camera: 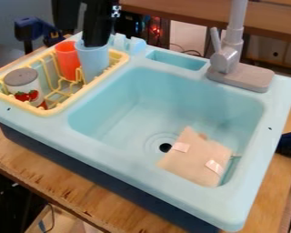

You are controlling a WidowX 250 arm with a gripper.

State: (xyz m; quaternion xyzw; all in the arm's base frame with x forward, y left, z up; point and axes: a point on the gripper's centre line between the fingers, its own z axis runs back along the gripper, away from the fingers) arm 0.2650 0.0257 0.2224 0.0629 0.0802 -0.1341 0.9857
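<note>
Blue cup (pixel 92 63) stands in the yellow rack (pixel 58 109) right below the gripper (pixel 94 40), whose opening I cannot tell.

**Black gripper at a blue cup in a toy sink's dish rack**

The gripper (pixel 96 38) hangs at upper left, at the rim of the light blue cup (pixel 92 63). Beside that cup in the yellow rack (pixel 43 111) stand a red-orange cup (pixel 67 58) and a gray-topped container (pixel 22 81) with strawberries pictured. Right of the rack, a tan flat piece (pixel 194 159) lies in the pale blue basin (pixel 120 116), near the drain (pixel 165 147). A gray faucet (pixel 226 60) stands behind.
</note>
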